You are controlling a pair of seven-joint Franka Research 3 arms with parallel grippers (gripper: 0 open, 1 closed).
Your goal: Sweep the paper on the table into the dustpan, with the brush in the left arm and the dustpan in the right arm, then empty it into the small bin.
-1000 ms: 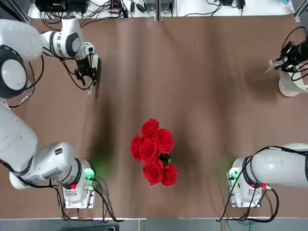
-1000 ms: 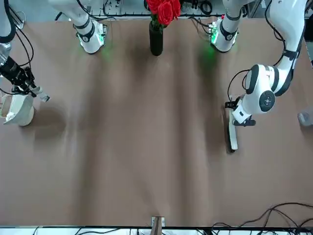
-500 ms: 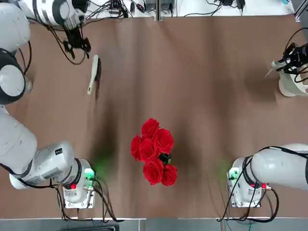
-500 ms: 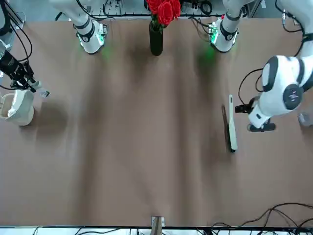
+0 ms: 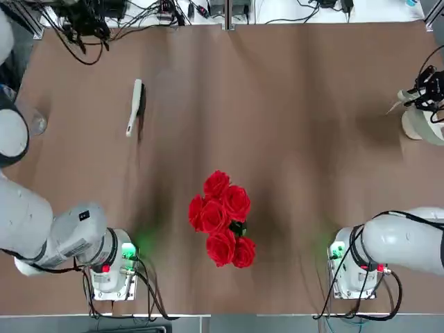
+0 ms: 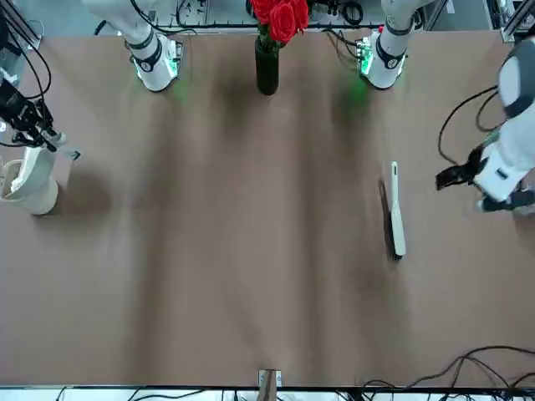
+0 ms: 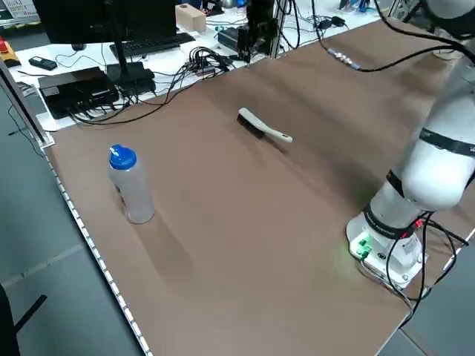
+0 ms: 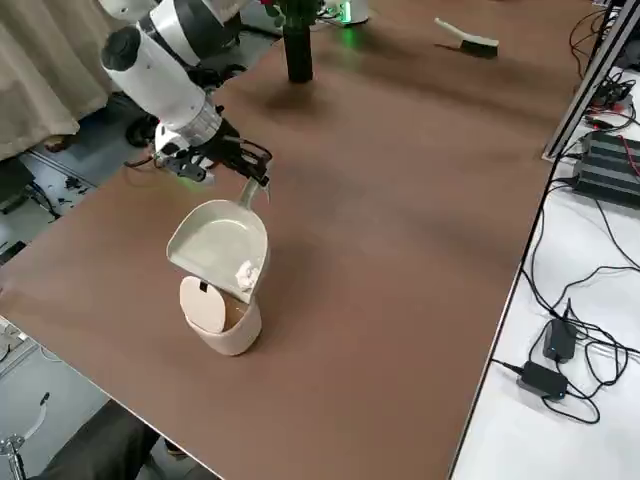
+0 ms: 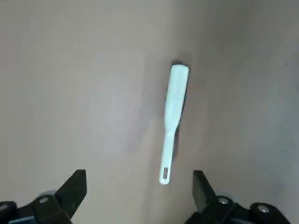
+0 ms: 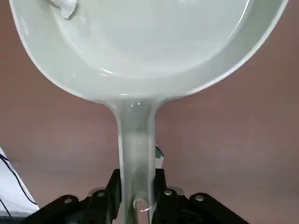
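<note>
The brush (image 5: 135, 105) lies flat on the table (image 5: 277, 104) at the far left, also seen as brush (image 9: 172, 119) and brush (image 6: 394, 213). My left gripper (image 5: 87, 24) hangs open high above and beyond it, holding nothing; its fingers (image 9: 74, 186) frame the brush from far off. At the table's right edge my right gripper (image 8: 235, 160) is shut on the dustpan (image 8: 215, 240) handle. The dustpan (image 10: 140, 42) tilts down over the small bin (image 8: 215, 320). The paper (image 8: 243, 272) sits at the scoop's low lip, above the bin.
A dark vase of red roses (image 5: 222, 215) stands near the middle front between the arm bases. A clear bottle with a blue cap (image 7: 130, 185) stands at the left edge. Cables and electronics (image 7: 111, 74) crowd the bench beyond the far edge.
My left gripper opened, left the brush on the table, and rose away toward the far left corner. The right gripper kept the dustpan over the bin, shifting slightly.
</note>
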